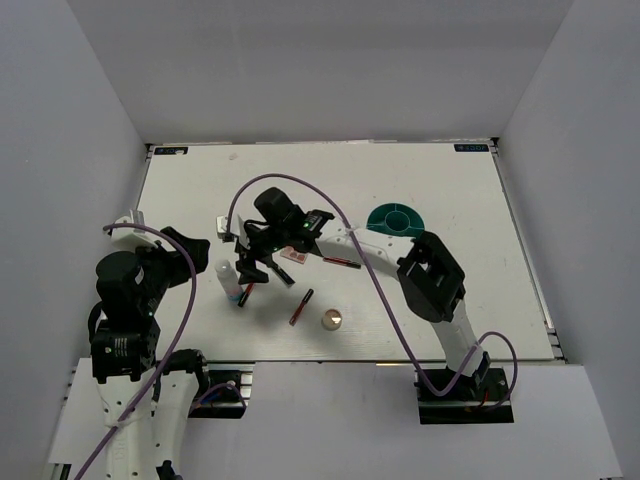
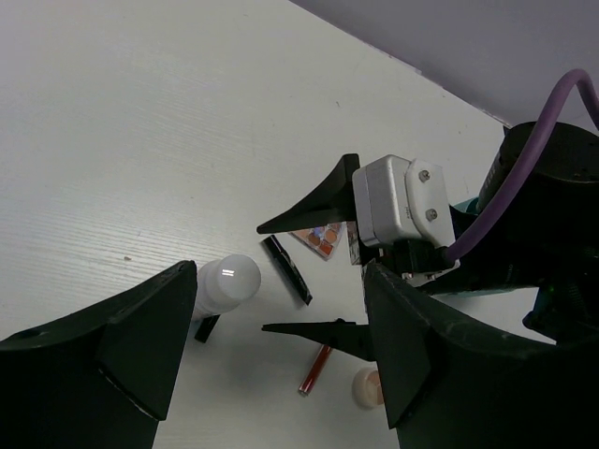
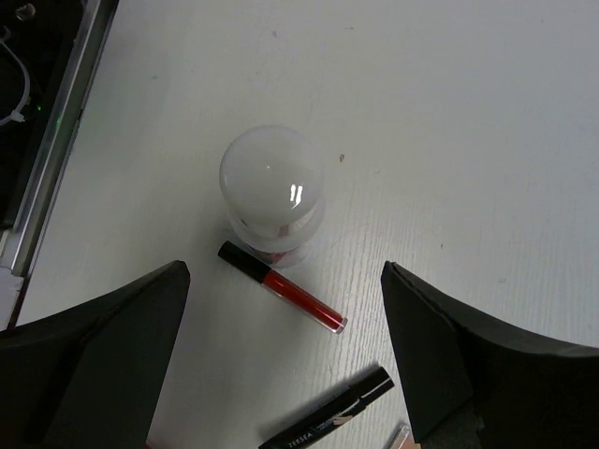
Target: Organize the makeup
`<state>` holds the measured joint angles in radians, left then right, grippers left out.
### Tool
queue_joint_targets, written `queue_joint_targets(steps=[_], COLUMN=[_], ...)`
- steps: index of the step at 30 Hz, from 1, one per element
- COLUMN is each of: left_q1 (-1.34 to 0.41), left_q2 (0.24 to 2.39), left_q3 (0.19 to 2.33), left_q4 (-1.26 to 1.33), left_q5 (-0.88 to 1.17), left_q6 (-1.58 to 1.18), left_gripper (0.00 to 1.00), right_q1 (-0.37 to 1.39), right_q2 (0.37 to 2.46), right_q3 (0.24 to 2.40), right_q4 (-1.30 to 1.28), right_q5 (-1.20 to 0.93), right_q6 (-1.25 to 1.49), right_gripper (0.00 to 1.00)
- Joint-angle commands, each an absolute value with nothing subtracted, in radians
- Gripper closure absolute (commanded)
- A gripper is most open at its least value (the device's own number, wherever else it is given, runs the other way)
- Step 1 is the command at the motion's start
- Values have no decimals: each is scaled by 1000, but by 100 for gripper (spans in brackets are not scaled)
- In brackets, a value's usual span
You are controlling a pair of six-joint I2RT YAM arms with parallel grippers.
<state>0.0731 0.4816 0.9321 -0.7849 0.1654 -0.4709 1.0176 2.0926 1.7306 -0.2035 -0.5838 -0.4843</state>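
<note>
- We see our left gripper [image 2: 279, 281] open wide — one finger near the white bottle [image 2: 229, 281].
- Our right gripper [image 3: 284, 281] hangs open above that bottle and a red tube [image 3: 298, 299].

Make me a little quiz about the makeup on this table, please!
1. True or false: the white bottle is lying on its side.
2. What lies right by the bottle's foot? A) a red tube B) a teal dish C) a round compact
3. Fill the gap: the right arm's jaws stand ___, with nothing between them.
Key: 1 false, it stands upright. 2 A. 3 open.
</note>
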Motion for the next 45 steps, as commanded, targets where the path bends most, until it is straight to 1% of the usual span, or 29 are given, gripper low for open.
queue_joint_targets(steps=[1,16,18,19,21,22,24,25,27,28,30,32,34,41,45], left_q1=[71,71,71,71,71,71,71,71,71,71,71,71,71,71,71], left_q2=[486,491,489,488,482,479,477,476,471,471,462,445,431,405,416], left_q3=[942,968,973,974,977,982,985,986,986,986,991,999,1003,973,914], left_q4=[-765,-785,-795,-796,-807,-808,-811,-813,-811,-810,-802,-782,-769,-729,-700], left_q5=[176,167,164,161,155,152,147,147,143,143,143,155,175,270,327], left_q6=[-469,-456,-460,-460,-460,-462,-463,-465,-468,-469,-474,-471,-471,-482,-491], left_gripper=[18,18,18,18,18,18,18,18,18,18,18,19,20,24,25], right_q1=[1031,1068,1069,1069,1069,1063,1063,1057,1054,1051,1042,1016,994,821,733], right_q2=[2111,2244,2249,2256,2261,2261,2258,2255,2238,2230,2203,2163,2132,1961,1849], right_q3=[1782,1933,1934,1939,1940,1937,1933,1928,1922,1919,1914,1913,1916,1895,1806], right_q4=[-216,-232,-224,-222,-219,-219,-221,-222,-227,-229,-229,-219,-207,-204,-218], right_q5=[-617,-580,-583,-584,-591,-592,-609,-624,-655,-664,-681,-680,-672,-652,-603], right_q6=[-511,-488,-483,-480,-477,-477,-477,-480,-488,-488,-482,-447,-423,-348,-351], right_gripper=[11,11,14,16,33,45,53,60,67,74,81,94,100,100,100])
